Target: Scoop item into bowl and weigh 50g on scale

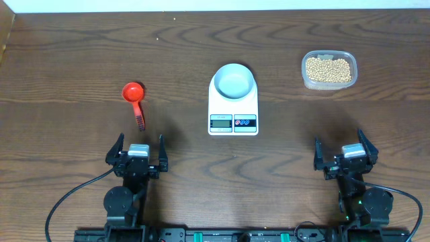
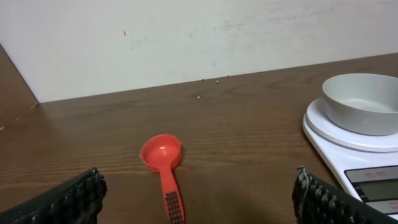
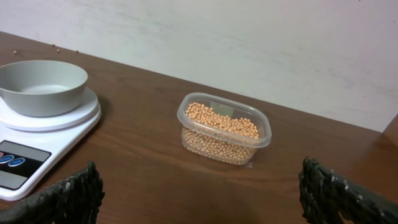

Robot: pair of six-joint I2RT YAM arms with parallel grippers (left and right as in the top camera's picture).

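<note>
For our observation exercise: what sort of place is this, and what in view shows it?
Likely a robot test bench: left gripper and right gripper, both open, at a wooden table holding a scale, bowl, red scoop and tub of beans.

I see a dark wood table [image 1: 80, 40] | red scoop [image 1: 134, 96] lies left, cup toward the wall, handle toward the arms | white scale [image 1: 233, 122] at centre, display on near edge | clear tub [image 1: 303, 70] far right, well apart from scale | few stray beans [image 2: 199, 97] near the wall
</note>
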